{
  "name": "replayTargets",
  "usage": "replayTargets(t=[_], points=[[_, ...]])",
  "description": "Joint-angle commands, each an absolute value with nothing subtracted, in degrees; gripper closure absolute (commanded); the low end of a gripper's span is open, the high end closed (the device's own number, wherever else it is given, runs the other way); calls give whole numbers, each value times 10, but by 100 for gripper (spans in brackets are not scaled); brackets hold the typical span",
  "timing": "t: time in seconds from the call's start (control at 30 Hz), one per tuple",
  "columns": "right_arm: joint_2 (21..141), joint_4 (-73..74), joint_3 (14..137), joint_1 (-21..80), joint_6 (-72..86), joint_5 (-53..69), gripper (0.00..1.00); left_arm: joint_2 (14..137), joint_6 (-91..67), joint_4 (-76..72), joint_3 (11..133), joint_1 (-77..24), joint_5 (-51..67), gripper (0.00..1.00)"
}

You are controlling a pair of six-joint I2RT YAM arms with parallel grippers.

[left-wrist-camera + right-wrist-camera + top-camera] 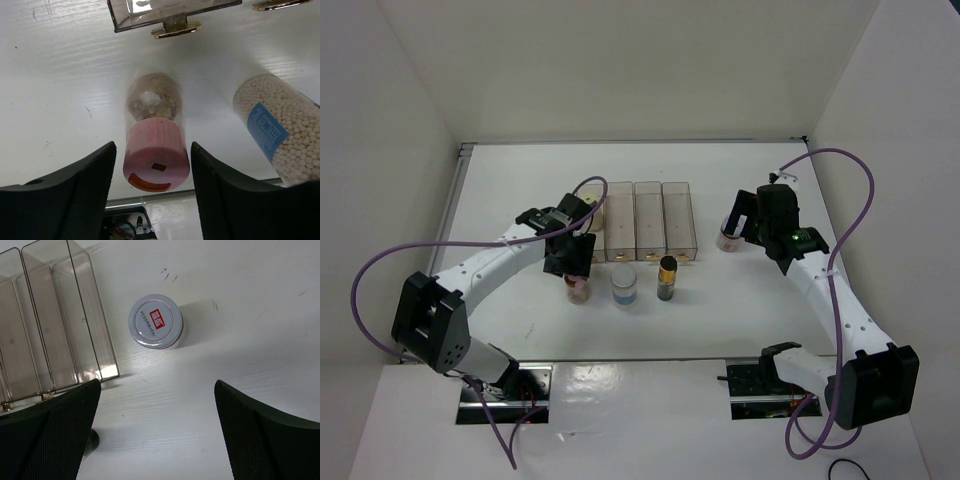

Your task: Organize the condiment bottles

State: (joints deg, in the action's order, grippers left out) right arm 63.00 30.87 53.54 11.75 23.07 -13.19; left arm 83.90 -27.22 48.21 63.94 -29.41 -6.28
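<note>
The pink-capped bottle [156, 150] [578, 289] stands in front of the bins. My left gripper [152, 175] [572, 265] is over it, its fingers on either side of the pink cap with a thin gap on each side, so it is open. To its right stand the clear blue-labelled bottle [275, 130] [625, 285] and the dark gold-capped bottle [667, 277]. The white bottle with the purplish lid [155, 321] [728, 238] stands right of the bins. My right gripper [157, 435] [748, 228] hovers wide open beside it, holding nothing. A cream bottle [594, 214] peeks out behind my left wrist.
Several clear rectangular bins [650, 222] [60, 340] stand side by side at the table's middle, their near ends with gold latches [176, 30] facing the bottles. White walls close in the table at the back and both sides.
</note>
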Motion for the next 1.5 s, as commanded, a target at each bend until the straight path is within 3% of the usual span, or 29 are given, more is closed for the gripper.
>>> replayTargets(t=[0.0,0.3,0.37,0.63,0.87,1.47], points=[[616,287,533,116,233,-144,2,842,-272,478,635,-295,-60,33],[616,287,533,116,233,-144,2,818,-272,497,655,-301,-60,60],[616,287,533,116,233,-144,2,810,-272,504,667,-301,-54,62],[616,287,533,116,233,-144,2,769,-257,581,827,-301,-31,62],[616,287,533,116,233,-144,2,849,-234,600,979,-301,-51,62],[616,287,533,116,233,-149,2,961,-223,521,979,-280,-112,62]])
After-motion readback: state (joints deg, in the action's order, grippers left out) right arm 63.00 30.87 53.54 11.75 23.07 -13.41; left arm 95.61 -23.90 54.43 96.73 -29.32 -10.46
